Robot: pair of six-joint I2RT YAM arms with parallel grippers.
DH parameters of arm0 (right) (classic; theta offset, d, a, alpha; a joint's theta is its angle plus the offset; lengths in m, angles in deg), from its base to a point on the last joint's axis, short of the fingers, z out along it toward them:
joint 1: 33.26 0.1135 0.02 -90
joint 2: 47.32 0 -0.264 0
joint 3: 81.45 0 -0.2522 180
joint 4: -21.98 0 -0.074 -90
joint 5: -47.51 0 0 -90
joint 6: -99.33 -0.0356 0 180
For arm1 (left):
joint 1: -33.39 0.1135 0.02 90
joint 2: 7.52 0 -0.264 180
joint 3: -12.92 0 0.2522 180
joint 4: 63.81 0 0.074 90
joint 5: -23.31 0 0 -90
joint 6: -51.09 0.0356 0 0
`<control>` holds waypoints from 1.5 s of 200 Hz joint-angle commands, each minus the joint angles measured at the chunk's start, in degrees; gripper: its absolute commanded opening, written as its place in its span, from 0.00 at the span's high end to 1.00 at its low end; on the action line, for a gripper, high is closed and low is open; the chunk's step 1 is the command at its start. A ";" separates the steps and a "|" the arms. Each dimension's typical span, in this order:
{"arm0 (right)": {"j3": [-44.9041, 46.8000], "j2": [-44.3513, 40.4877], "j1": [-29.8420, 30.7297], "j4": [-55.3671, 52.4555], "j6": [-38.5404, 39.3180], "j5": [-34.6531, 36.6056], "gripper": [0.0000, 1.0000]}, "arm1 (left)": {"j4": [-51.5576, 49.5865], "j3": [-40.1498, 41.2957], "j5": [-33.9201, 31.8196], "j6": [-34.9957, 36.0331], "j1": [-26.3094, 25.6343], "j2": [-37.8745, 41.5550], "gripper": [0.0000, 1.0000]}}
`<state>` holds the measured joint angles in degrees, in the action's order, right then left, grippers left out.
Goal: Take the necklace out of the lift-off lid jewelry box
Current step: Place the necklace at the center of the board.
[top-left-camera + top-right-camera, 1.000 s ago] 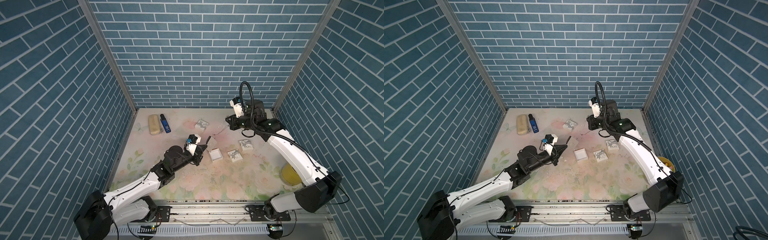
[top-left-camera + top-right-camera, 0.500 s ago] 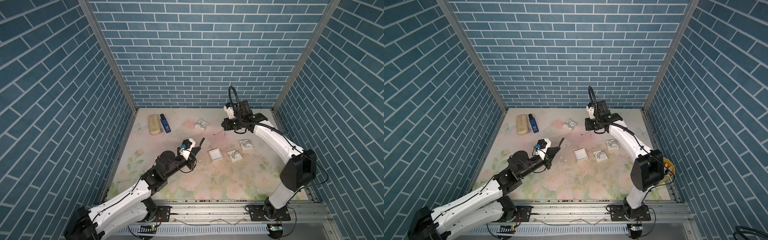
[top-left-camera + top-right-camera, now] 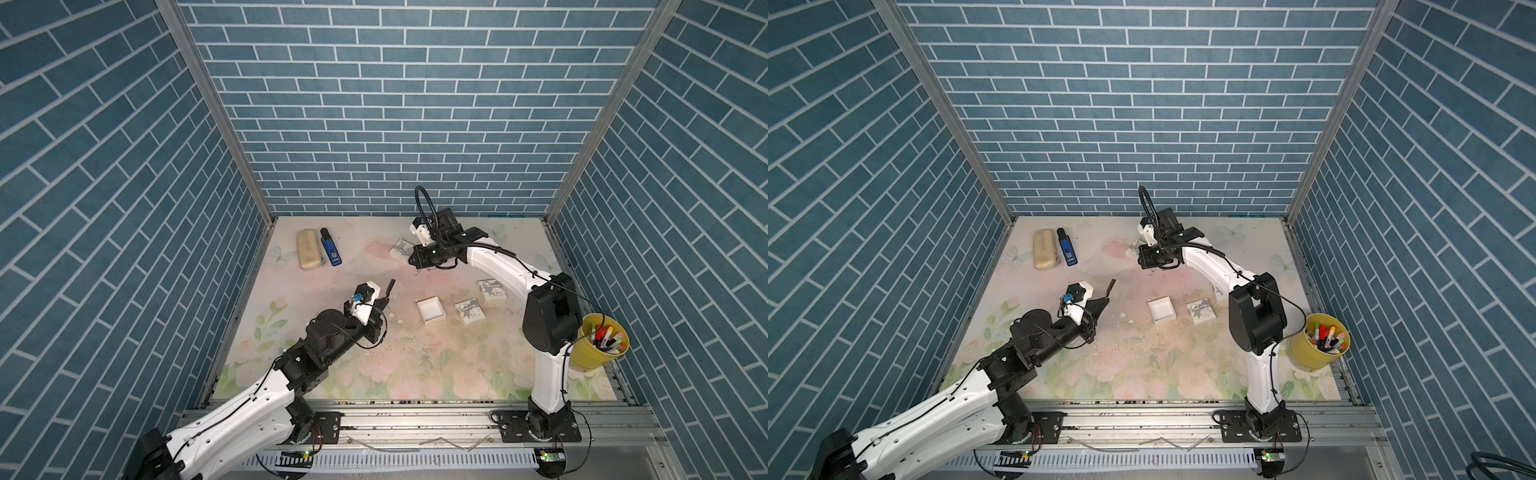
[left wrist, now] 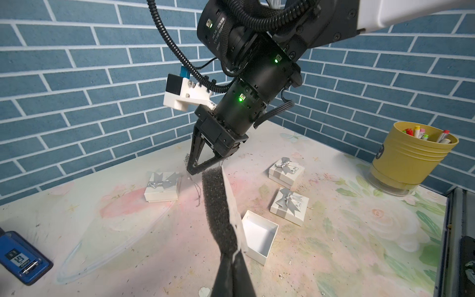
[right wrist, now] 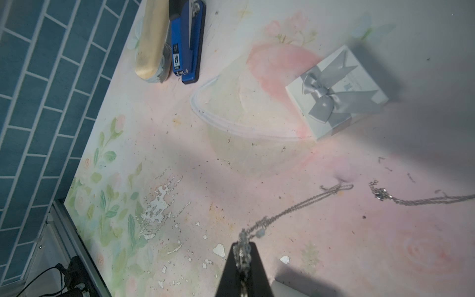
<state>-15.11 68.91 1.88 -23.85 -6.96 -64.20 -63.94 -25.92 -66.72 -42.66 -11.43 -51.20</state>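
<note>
In a top view the jewelry box [image 3: 431,310] is seen open and empty, free mat [image 3: 415,365] around it — markers [image 3: 606,336] in the cup [image 3: 587,358] at four o'clock. Left wrist: the foam insert [image 4: 216,200] is clamped by the left gripper [image 4: 232,257]. Right wrist: the necklace [image 5: 295,207] is pinched by the right gripper [image 5: 241,248].

Bright, even overhead light, soft shadows, wide-angle bending at edges, blurred foreground in wrist views.

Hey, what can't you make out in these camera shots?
- Necklace: too thin to see in both top views; in the right wrist view one strand runs off the picture's edge.
- Open box: in the left wrist view, foam insert covers part.
- Bow box: in a top view, mostly behind right arm.
</note>
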 commanded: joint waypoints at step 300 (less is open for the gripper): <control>-8.17 7.13 -23.09 -14.85 8.44 16.13 0.61 | 20.91 -10.24 10.13 -6.18 -0.20 -35.06 1.00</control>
<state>-22.95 80.80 -20.96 -35.83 1.24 -48.25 -44.62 -33.94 -57.98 -48.62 -11.52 -85.91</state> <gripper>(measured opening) 0.386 0.047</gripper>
